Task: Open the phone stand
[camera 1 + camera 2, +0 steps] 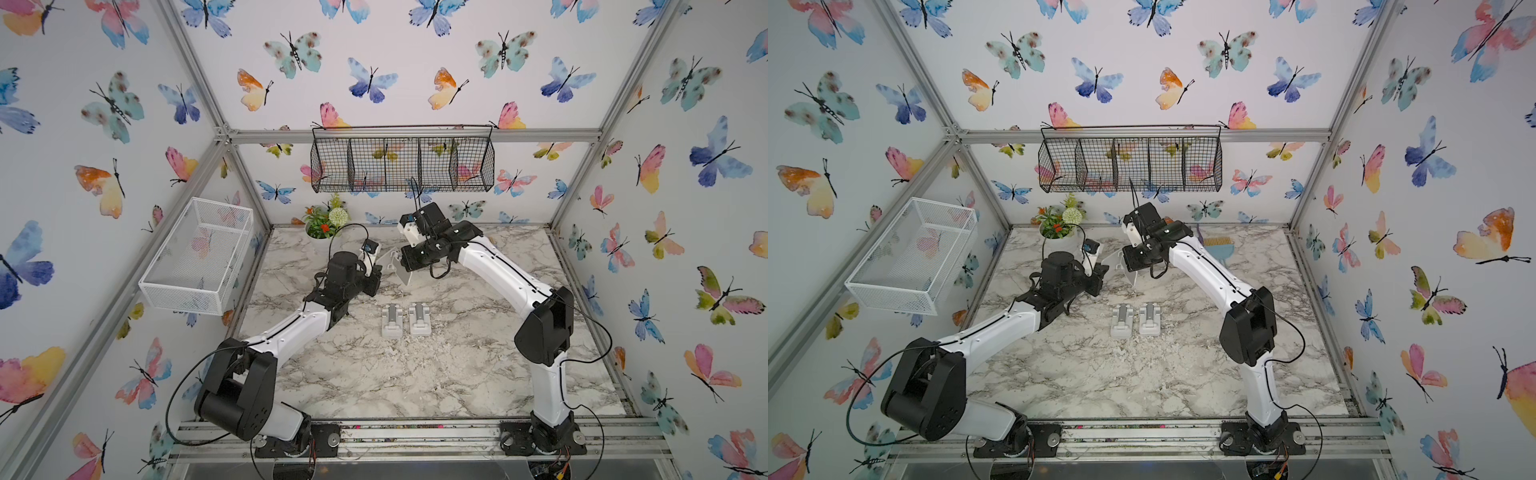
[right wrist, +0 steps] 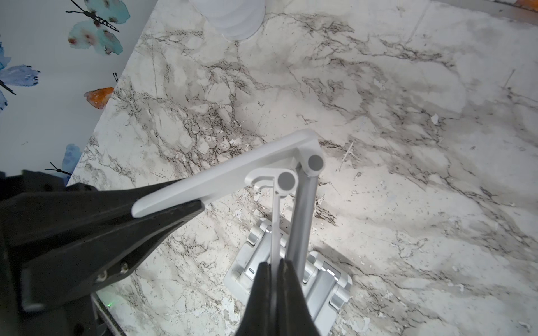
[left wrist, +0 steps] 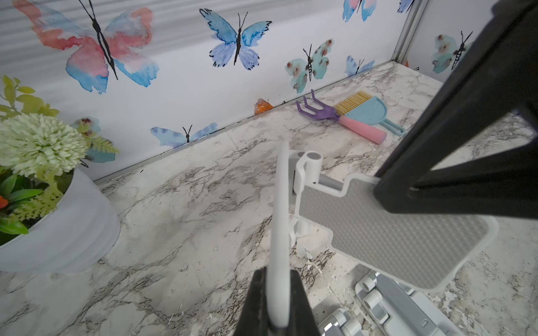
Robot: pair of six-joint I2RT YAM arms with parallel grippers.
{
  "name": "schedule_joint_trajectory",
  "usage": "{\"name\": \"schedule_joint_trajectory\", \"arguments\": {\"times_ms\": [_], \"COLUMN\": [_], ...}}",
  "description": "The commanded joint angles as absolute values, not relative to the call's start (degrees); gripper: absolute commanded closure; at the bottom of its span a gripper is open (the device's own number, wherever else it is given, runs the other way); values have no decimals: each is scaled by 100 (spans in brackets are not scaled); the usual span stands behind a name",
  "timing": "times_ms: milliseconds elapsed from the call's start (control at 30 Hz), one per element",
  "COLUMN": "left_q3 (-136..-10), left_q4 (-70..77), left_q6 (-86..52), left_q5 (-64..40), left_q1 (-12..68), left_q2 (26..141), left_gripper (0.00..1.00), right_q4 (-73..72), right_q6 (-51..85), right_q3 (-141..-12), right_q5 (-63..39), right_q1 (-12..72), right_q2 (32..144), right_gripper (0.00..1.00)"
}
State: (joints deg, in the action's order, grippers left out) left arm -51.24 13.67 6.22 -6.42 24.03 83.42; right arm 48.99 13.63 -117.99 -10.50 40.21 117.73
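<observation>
Left claw point(image 3: 278, 280) is pinched tight on the rim of one white plate of the stand point(image 1: 392, 262). Right claw point(image 2: 273, 266) is pinched on the other plate, the one bearing the grey pad point(image 3: 393, 232). The stand hangs in the air between them, above the far middle of the table point(image 1: 415, 374), part unfolded and touching nothing else.

The risks, as I judge them:
- **Slipping:** Both holds are thin edge pinches on smooth plastic. If the hinges point(image 2: 316, 163) are stiff, a plate may twist or slide out of the fingers as the claws pull apart.
- **Dropping:** Freed from one claw, the stand would swing from the other. Freed from both, it would drop to the table, perhaps onto the spares point(image 1: 406, 319) lying folded there.
- **Collision:** The claws sit near each other, so a sweeping move could knock them together.
- **Breakage:** Forcing a hinge past its stop could crack it.

The plates are flat, thin and matt white, with rounded corners. The pad is dimpled and looks rubbery. The hinges are short barrels with round grey caps, joined by a grey bar point(image 2: 300, 221), possibly metal. The table is marble-print, its skin flaked near the spares. Further off stand a pot plant point(image 1: 324, 232) and a toy rake and brush point(image 3: 349, 116), well apart from the stand.
</observation>
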Motion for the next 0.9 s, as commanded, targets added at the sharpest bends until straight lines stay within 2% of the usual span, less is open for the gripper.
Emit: {"name": "schedule_joint_trajectory", "arguments": {"times_ms": [0, 600, 867], "left_q3": [-5336, -6016, -6073], "left_q4": [2027, 2388, 2929], "left_q6": [540, 544, 305], "left_q5": [-42, -169, -391], "left_q1": [1937, 1272, 842], "left_q2": [8556, 9651, 10027], "left_gripper": [100, 100, 100], "right_q4": [5641, 5831, 5808], "right_q6": [1215, 1151, 1160], "right_q3": [-11633, -11302, -11225], "right_q5": [-1237, -1700, -2330], "right_q1": [4215, 4876, 4966], "right_q2": [11246, 10784, 10623], "right_gripper": [99, 99, 99]}}
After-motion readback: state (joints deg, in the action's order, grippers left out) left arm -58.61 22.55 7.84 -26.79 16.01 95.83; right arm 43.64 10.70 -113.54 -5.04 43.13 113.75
